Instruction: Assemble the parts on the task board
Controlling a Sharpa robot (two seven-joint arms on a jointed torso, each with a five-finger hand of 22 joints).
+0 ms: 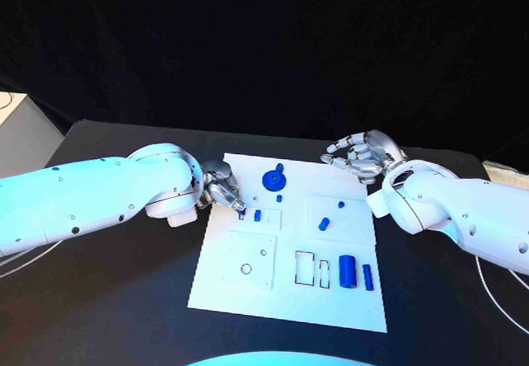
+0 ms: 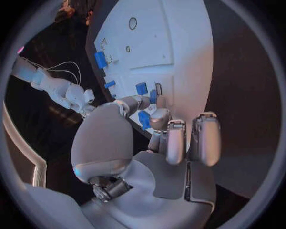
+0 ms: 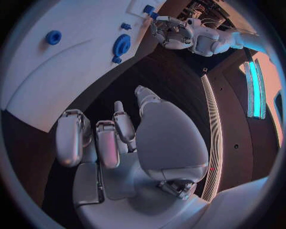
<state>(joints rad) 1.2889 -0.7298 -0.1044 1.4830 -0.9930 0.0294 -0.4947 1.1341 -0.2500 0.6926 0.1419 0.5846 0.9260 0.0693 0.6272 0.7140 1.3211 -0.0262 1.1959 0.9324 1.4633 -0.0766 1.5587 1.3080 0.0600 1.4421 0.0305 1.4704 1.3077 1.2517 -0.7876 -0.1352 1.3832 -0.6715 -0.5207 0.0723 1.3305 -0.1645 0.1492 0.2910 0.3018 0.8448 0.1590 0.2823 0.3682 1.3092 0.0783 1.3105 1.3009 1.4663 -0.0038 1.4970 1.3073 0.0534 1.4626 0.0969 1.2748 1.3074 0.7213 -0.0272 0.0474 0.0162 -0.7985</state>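
Two robot hands are working at the white task board, which is lying flat in the middle of the black counter. The left robot hand is hovering at the board's left edge, its fingertips pinching a small blue part just above the board's upper left area. The right robot hand is hanging over the counter just beyond the board's far right corner, fingers curled loosely apart and gripping nothing. A blue gear-like disc is sitting near the board's far edge, between the two hands. A small blue peg is lying tilted in the right middle, and a blue cylinder with a slimmer blue bar beside it is resting near the right edge. Two empty rectangular slots are lying just left of the cylinder. A white box is standing off the counter's far left corner.
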